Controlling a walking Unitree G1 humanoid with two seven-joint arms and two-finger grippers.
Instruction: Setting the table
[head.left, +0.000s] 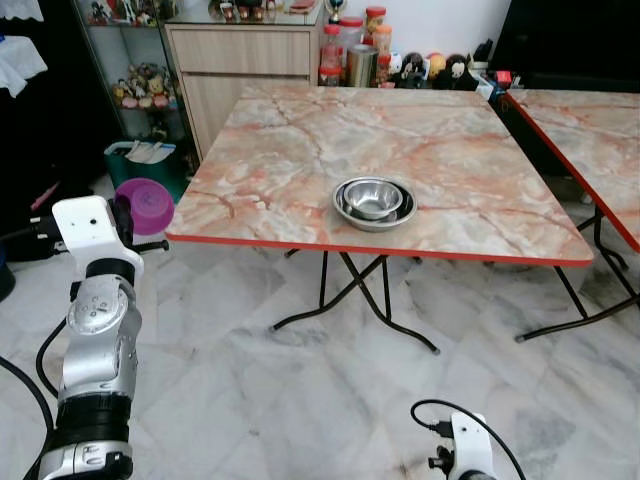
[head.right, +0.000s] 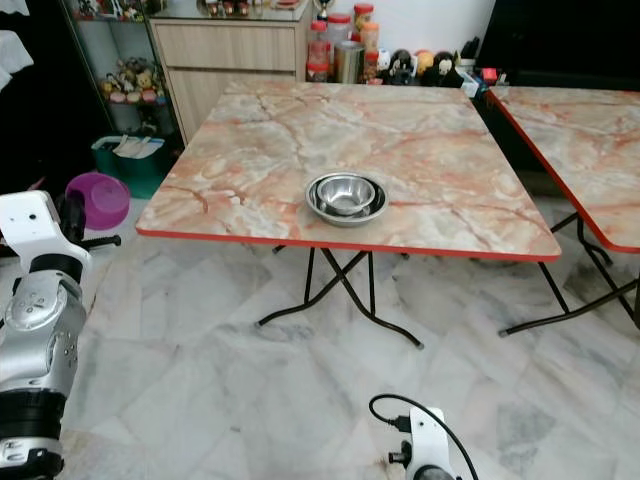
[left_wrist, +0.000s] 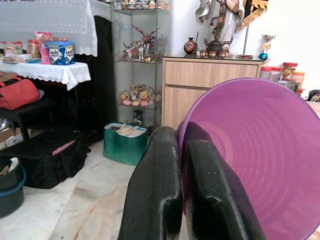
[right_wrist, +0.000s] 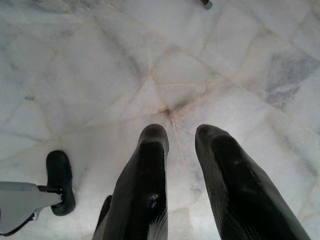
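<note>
Left gripper (left_wrist: 182, 150): raised beside the table's left edge, clamped on the rim of a round purple plastic bowl (left_wrist: 255, 155).
Right gripper (right_wrist: 182, 137): hangs low over the pale marble floor (right_wrist: 100, 65), fingers parted, holding nothing.
Table: square folding table with orange-veined marble-pattern top (head.left: 300, 150).
On table: two nested round steel bowls (head.left: 374, 200), near the front edge.

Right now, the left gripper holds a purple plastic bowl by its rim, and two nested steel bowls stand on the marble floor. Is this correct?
Not quite. The two nested steel bowls stand on the marble-patterned folding table, not on the floor, as the left eye view shows. The rest holds: the left gripper holds the purple plastic bowl by its rim.
</note>
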